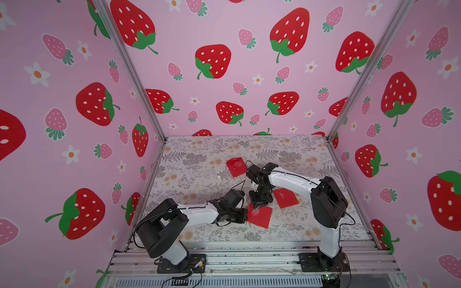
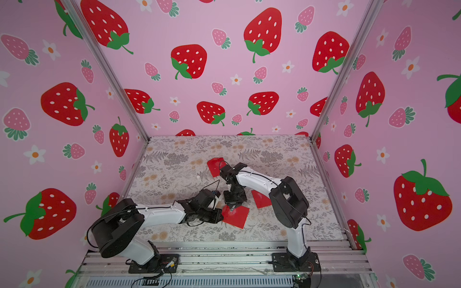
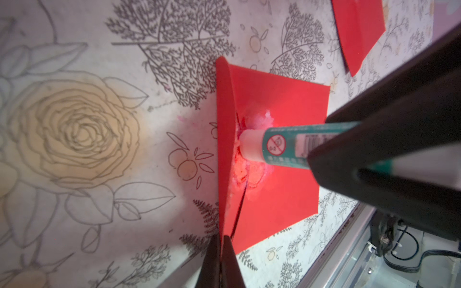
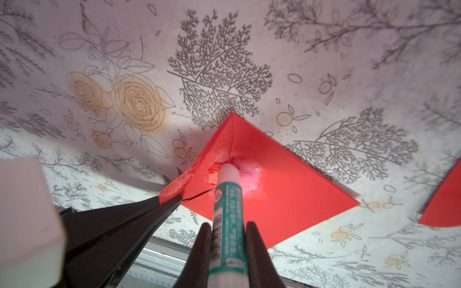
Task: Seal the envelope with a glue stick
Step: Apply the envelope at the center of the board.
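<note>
1. The table (image 1: pixel 199 154) is covered by a pale cloth printed with grey ferns, branching sprigs and tan roses. Aluminium rails (image 1: pixel 249 251) run along its near edge, where both arm bases are bolted.
2. Pink walls (image 1: pixel 224 62) close in the back and both sides. They are patterned with red and pink strawberries and small white flowers, and metal posts join them at the corners.
3. Three red envelopes lie on the cloth. One far envelope (image 1: pixel 235 167) lies toward the middle, a second envelope (image 1: pixel 285 198) lies under the right arm, and the worked envelope (image 1: pixel 262 218) lies near the front edge, between the two arms.
4. The left gripper (image 3: pixel 220 238) has its fingers pressed together on the tip of the flap (image 3: pixel 225 124), holding it raised off the envelope's body.
5. The right gripper (image 4: pixel 228 224) is clamped on the glue stick (image 4: pixel 225 199), its fingers either side of the teal label.
6. The stick's long axis runs steeply down from that gripper to the envelope, slightly tilted. The bare white glue end points down, and the other end is up between the fingers.
7. The tip touches the red paper close to the fold where the flap meets the body, with whitish glue smears (image 3: pixel 259 119) around it.
</note>
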